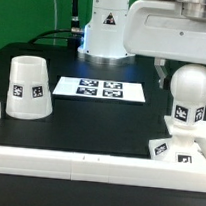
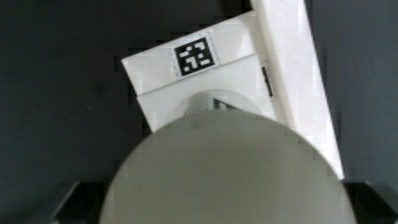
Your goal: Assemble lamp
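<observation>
On the black tabletop [image 1: 100, 116], the shade [image 1: 27, 88] stood mouth down, well to the exterior view's left of the marker board [image 1: 101, 89]. Right of that board, the bulb [image 1: 191, 96] stood upright on the base [image 1: 180, 145], which touched the white rail [image 1: 86, 166]. The gripper [image 1: 166, 66] hung beside the bulb's top; whether its fingers [image 2: 71, 203] were spread or pinching could not be told
</observation>
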Controlling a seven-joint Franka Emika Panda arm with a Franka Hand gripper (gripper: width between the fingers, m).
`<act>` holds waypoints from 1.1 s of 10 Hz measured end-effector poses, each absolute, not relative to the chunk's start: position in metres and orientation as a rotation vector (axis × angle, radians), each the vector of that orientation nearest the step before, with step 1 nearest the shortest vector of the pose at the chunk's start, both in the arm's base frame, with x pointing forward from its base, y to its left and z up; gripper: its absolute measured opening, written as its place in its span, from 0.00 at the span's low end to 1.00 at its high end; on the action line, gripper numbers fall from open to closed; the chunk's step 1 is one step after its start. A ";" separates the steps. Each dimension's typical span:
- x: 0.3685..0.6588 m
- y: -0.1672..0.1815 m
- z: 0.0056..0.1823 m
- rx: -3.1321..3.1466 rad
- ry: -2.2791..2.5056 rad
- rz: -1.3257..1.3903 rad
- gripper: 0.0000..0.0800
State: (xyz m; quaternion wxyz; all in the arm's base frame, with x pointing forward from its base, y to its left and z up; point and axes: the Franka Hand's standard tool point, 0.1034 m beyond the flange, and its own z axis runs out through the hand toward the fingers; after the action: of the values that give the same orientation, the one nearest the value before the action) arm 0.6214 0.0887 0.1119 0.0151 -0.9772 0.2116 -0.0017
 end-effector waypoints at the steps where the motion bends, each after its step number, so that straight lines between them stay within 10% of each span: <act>1: 0.621 0.088 0.112 -3.000 0.792 0.003 0.72; 11: 0.624 0.091 0.111 -2.399 1.805 0.104 0.72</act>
State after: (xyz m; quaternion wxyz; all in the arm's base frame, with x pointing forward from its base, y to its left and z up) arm 0.6238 0.0912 0.1112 0.0687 -0.7968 0.5994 0.0347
